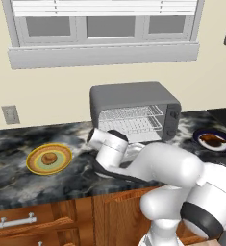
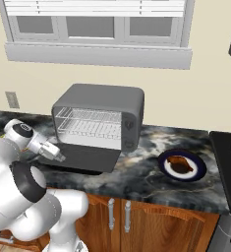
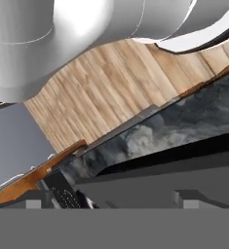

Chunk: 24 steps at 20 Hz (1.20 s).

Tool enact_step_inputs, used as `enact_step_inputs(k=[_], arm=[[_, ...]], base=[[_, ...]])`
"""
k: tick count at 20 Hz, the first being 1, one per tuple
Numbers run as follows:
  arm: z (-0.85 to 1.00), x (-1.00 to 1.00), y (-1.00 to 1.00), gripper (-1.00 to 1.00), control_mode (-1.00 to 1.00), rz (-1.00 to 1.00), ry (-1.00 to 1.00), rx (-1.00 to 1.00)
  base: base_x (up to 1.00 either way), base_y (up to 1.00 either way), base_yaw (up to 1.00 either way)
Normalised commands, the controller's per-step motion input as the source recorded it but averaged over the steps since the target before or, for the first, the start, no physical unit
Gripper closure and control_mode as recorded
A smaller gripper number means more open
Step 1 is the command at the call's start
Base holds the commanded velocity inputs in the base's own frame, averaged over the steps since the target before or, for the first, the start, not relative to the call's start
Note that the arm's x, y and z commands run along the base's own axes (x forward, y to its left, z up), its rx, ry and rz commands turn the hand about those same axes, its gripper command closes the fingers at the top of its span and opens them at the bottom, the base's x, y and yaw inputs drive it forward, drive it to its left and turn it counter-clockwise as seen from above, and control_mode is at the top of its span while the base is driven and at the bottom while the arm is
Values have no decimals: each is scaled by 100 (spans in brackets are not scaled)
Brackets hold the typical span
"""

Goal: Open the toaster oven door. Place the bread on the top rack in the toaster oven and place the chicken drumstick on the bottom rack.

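item: toaster oven (image 2: 100, 106). we find it at the back of the counter (image 2: 146, 142), just beyond and above the pincer (image 2: 59, 156); dark grey shell, pale inside, two silver wire racks, both bare.

item: toaster oven door (image 2: 90, 157). already folded down flat over the counter, right beside the pincer, which sits at its left front corner. we judge it stiff and hinged at the bottom edge, and best taken by the long handle along its free edge. no more work looks needed on it.

item: pincer. its fingers stand apart with nothing between them; in the hand view the two tips point along the dark door edge and the marbled counter.

item: bread (image 1: 49, 158). small tan bun on a yellow-green plate (image 1: 35, 165), well off to the left of the pincer. we expect it light, soft and easy to squash, so a gentle hold across its widest part should suit.

item: chicken drumstick (image 2: 180, 164). dark reddish-brown lump on a blue-rimmed plate (image 2: 199, 168), well off to the right of the pincer, past the oven. we judge it firmer, uneven and possibly slick (a hold across the thick middle seems safest).
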Motion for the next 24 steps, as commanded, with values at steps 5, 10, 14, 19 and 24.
enact_step_inputs(k=[5, 10, 14, 19, 24], arm=[[-38, 0, 1, -100, -100, 25, 28, -8], [-47, 0, 3, -100, -100, 24, 22, -9], [-36, -2, 2, -100, -100, 22, 19, -6], [15, -27, 4, -100, -100, 11, 4, 0], [41, -10, 5, -100, -100, 1, -1, 2]], base=[[0, 0, 0], [0, 0, 0], [0, 0, 0], [0, 0, 0], [0, 0, 0]])
